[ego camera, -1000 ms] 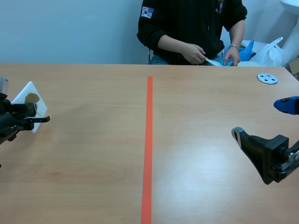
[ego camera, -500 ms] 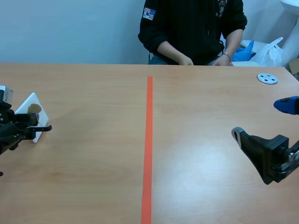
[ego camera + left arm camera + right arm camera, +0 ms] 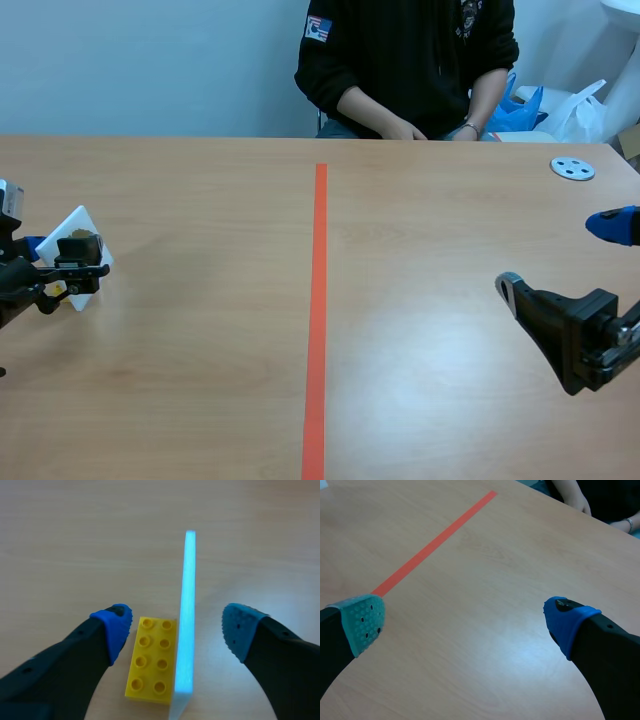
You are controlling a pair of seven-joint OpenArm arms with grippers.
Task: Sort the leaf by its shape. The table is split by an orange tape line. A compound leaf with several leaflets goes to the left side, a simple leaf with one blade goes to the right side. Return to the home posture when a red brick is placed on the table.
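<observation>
Left pincer (image 3: 176, 621) spread astride upright white card (image 3: 189, 580) and yellow brick (image 3: 152, 660); right pincer (image 3: 464, 615) spread; sleeve patch (image 3: 318, 27) unreadable

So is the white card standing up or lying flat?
Standing up: the white card shows only its thin edge, beside a yellow brick, between the fingers of the open left gripper.

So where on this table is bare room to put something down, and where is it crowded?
Bare wood lies on both sides of the orange tape line, up to the open right end effector. Crowded: far left, where the open left end effector flanks the white card and yellow brick.
</observation>
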